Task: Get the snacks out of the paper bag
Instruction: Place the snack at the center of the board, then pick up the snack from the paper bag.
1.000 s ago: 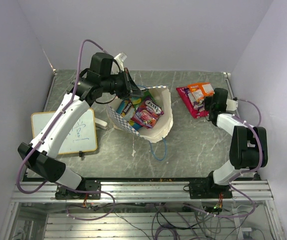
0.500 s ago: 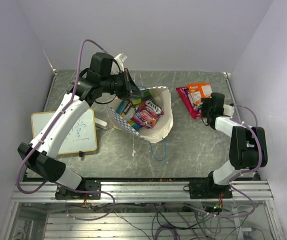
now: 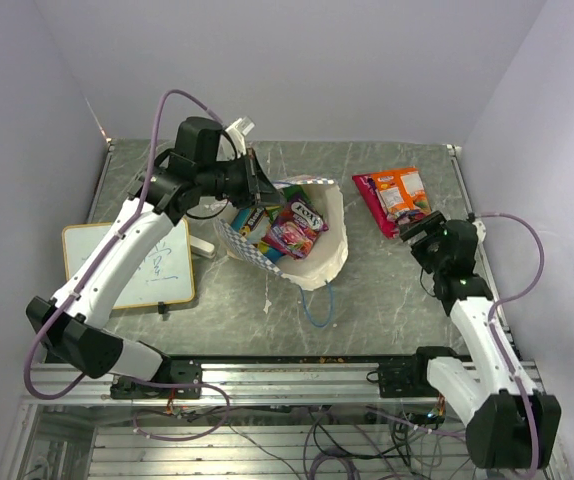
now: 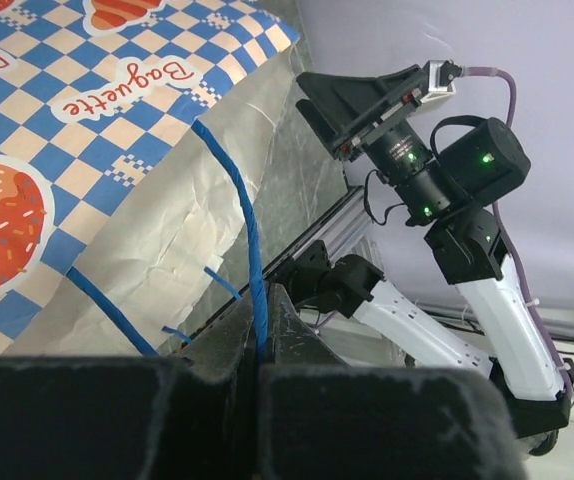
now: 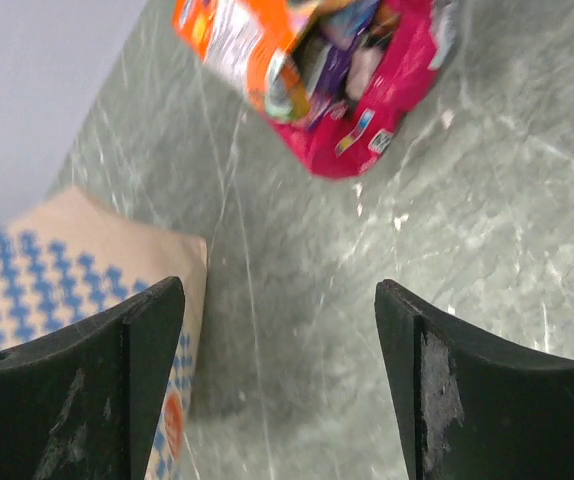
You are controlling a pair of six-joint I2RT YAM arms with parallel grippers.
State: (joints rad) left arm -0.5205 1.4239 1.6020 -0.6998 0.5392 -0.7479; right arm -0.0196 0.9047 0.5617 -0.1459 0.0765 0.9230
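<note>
- A white board (image 3: 132, 262) lies at the left of the grey counter (image 3: 387, 290), close to the bag's left side
- The left arm crosses above the board in the overhead view and reaches to the far left rim of the paper bag (image 3: 325, 240)
- The left claw (image 4: 260, 335) is pressed closed on a thin blue cord handle (image 4: 237, 200), which runs up from between its fingers to the bag's cream paper
- The bag sits in the middle of the counter with its mouth wide open towards the overhead camera and its blue-and-white checked outside showing on the left
- A second blue handle (image 3: 317, 300) trails on the counter at the bag's near side
- Several snacks (image 3: 272, 212) lie inside the bag, a pink packet (image 3: 300, 220) uppermost among them
- Two more lie out on the counter at the far right, well apart from the bag: an orange packet (image 3: 403, 188) resting on a magenta packet (image 3: 371, 198)
- The right claw (image 5: 277, 300) hangs above the counter just on the near side of those two packets, its fingers spread wide with nothing between them
</note>
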